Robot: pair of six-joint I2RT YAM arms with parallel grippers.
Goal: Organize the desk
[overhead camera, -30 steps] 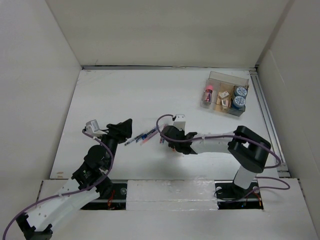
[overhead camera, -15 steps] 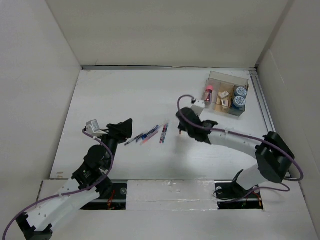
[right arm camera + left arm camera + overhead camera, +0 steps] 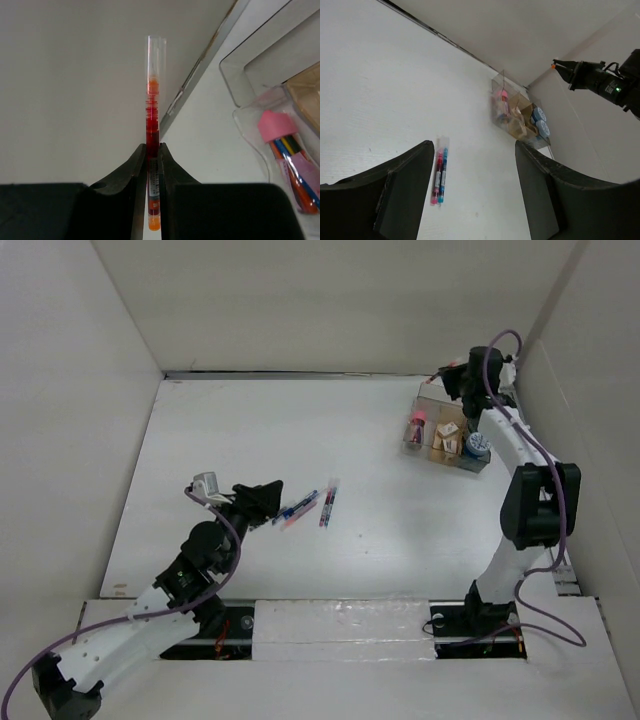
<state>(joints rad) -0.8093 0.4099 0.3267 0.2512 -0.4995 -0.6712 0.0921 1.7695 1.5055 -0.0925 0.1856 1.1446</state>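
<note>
One pen is off the pile: across the last second the right pincer (image 3: 452,377) swings from the loose pens mid-worktop out to the far right corner. It now hangs over the back wall of the clear tray (image 3: 458,392), clamped on a red-orange pen (image 3: 152,115) that stands straight up between the jaws in the wrist view. The worktop (image 3: 250,430) is the big white slab under both arms, walled on three sides. The left pincer (image 3: 268,498) has crept a little forward; it sits high with jaws spread and nothing in them, just short of the loose pens (image 3: 300,508). A clear sleeve with a pink and a blue pen (image 3: 439,175) lies a bit further on. We read this as the transfer nearly done and the drop pending. Likely target is the tray's long, empty back compartment, behind the one where a pink-capped pen bundle (image 3: 416,425) already lies. Risk: the pen is near the rim, so it could bounce out if let go from here. The other pens are not yet sorted.
</note>
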